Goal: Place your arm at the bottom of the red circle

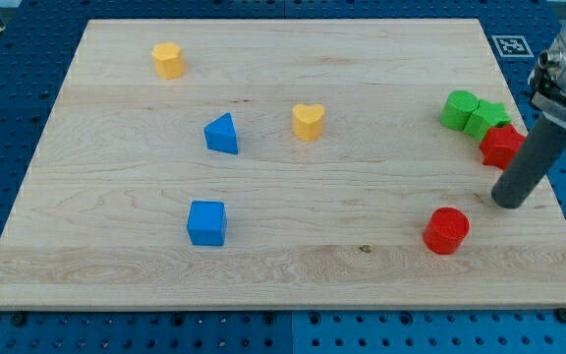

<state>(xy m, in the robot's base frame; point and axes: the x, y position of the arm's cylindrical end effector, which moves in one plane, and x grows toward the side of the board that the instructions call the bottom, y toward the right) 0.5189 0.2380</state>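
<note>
A: Going left to right, quick. Wooden desk [283,275] is sitting on a blue pegboard. Yellow block [168,60] is lying at the view's top left. Blue cube [206,222] is sitting lower left, blue triangle [222,134] above it, yellow heart [309,122] just right of that.

B: And the target?

A: Red circle [447,230] is sitting at the view's lower right, well apart from everything else. Further right, a green cylinder [459,109] and a green star [485,119] are touching each other, and a red star [502,146] is pressing up against them from below.

B: The arm?

A: My tip [510,203] is resting up and to the right of the red circle, near it but not touching, just below the red star. No pincer is showing on this rig, only a rod, so I cannot tell any open or closed state.

B: Handling?

A: The circle is looking like a small, stiff, light block, likely sliding easily on the smooth wood. Nothing to take hold of; any nudge is probably going to shift it. I'd judge the tip is needing to swing around the circle's right side to reach its bottom edge without bumping it.
</note>
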